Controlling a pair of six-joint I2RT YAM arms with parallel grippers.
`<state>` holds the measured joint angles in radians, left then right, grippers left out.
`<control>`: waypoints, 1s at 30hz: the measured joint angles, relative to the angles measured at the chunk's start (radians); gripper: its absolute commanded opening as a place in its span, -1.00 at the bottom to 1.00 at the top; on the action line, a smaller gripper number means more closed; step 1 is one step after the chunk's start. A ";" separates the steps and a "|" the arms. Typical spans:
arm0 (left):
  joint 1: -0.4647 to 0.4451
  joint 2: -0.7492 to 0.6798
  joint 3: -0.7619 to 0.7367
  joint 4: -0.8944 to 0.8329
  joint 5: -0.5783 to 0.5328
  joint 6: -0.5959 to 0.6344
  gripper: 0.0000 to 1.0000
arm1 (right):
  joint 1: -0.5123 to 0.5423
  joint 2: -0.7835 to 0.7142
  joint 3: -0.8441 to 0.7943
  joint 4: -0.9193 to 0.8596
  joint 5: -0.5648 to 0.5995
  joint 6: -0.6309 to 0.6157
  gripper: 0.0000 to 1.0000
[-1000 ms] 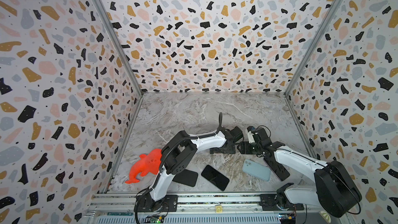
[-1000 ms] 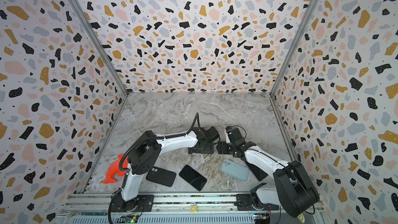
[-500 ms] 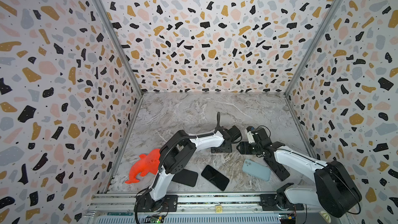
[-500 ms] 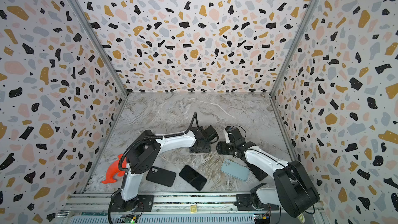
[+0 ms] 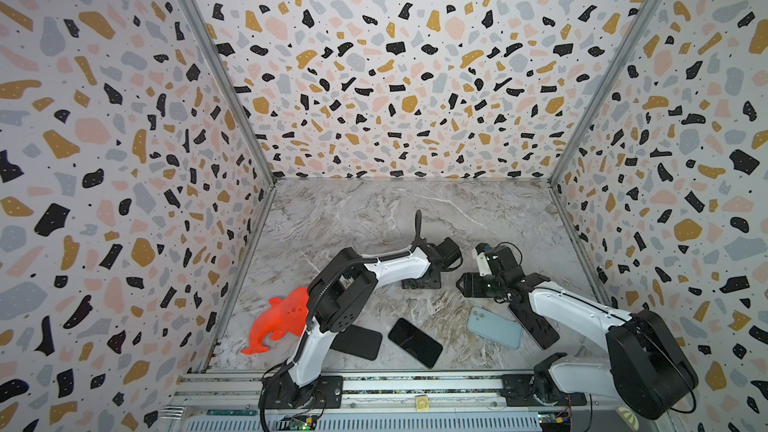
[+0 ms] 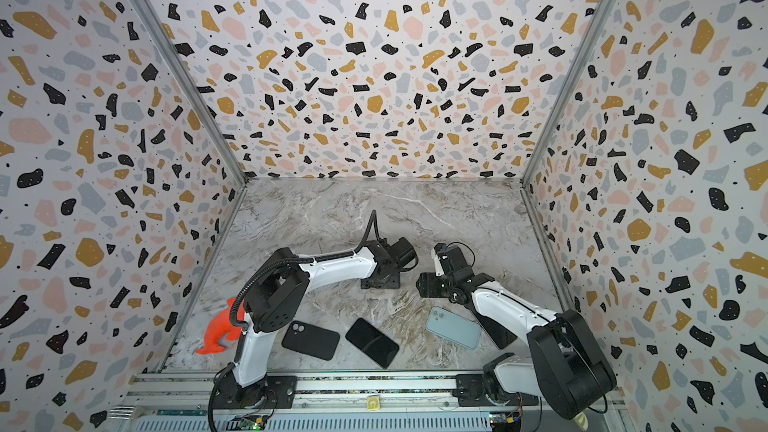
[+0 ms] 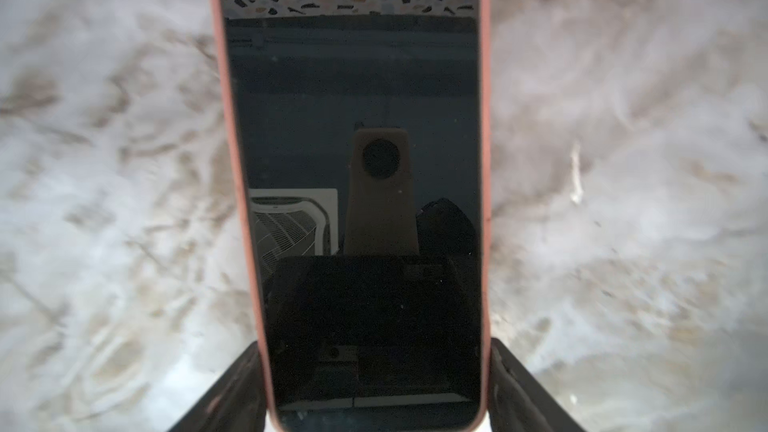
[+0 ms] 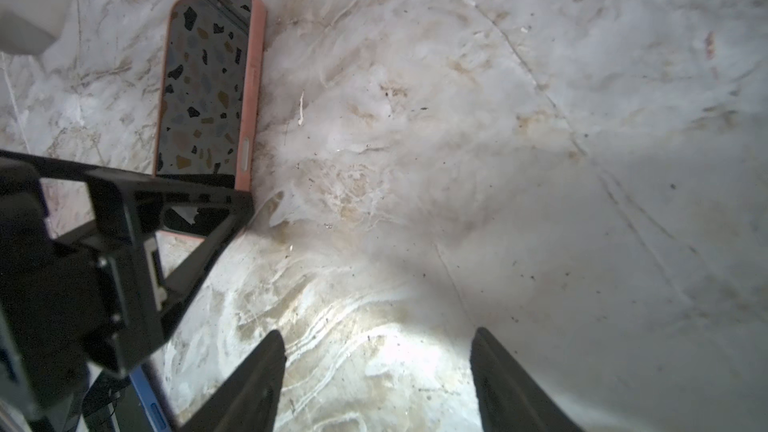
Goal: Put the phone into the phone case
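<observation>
left gripper [image 7: 376, 351]: jaws straddle the near end of the phone [image 7: 353, 118], fingers [image 7: 251, 371] hard against both long edges; looks clamped on it
phone: flat on the marble table [image 8: 457, 160], screen up, mid-table
pink case [image 8: 257, 76]: wraps the phone's rim all round; phone looks seated
key relation: phone's long axis runs straight out from the left gripper, grip taken across the short width
nearer arm: left, on it; right is beside, apart
right gripper [image 8: 376, 332]: jaws wide, empty, over bare table
front row: black case [image 6: 309, 339], bare black phone [image 5: 415, 342], pale blue phone or case [image 5: 494, 327], can't tell which
orange toy dolphin [image 5: 278, 322]: by left arm's base, irrelevant
judgement: this pair seems done; next probably a move toward the back, then a let-go
</observation>
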<state>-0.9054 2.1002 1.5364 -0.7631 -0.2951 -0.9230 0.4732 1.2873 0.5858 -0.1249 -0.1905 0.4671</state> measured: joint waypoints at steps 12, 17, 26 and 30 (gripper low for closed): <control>0.092 0.167 0.333 -0.085 -0.074 0.176 0.30 | 0.000 0.039 0.000 0.006 0.001 0.000 0.44; 0.143 0.255 0.491 -0.106 -0.060 0.241 0.27 | 0.000 0.051 0.000 0.006 0.001 0.000 0.44; 0.222 0.351 0.597 -0.097 -0.014 0.344 0.27 | 0.000 0.051 0.003 0.006 0.002 0.000 0.44; 0.225 0.352 0.597 -0.092 -0.013 0.389 0.28 | 0.000 0.051 0.003 0.007 0.003 -0.001 0.44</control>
<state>-0.6807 2.4519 2.1338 -0.8551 -0.3077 -0.5343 0.4732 1.3380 0.5884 -0.1181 -0.1875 0.4664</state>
